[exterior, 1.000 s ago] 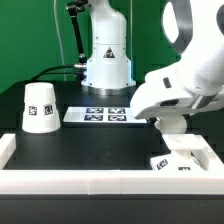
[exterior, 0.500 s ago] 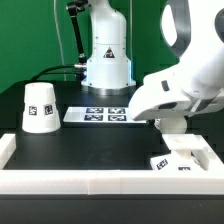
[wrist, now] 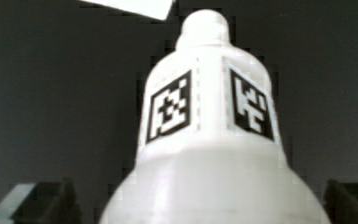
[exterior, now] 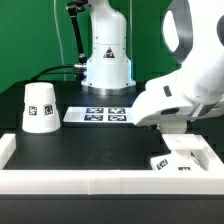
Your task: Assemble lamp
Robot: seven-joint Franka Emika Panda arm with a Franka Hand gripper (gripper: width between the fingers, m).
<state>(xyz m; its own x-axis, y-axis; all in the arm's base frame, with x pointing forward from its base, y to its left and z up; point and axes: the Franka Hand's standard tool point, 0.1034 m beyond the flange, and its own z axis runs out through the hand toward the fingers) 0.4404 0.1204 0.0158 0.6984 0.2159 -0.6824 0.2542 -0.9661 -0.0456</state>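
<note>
The two-finger gripper (wrist: 194, 205) is open around the round white plastic bulb (wrist: 202, 120). The dark fingers (wrist: 34, 200) flank its wide body, and the tagged neck points away from the wrist over bare dark table, so the bulb is judged resting, not carried. In the exterior view the arm hangs just above the flat square white base (exterior: 182, 158), presumably to grasp the bulb. The white truncated-cone shade (exterior: 40, 107) stands well apart beside the marker board (exterior: 105, 115), awaiting its turn.
</note>
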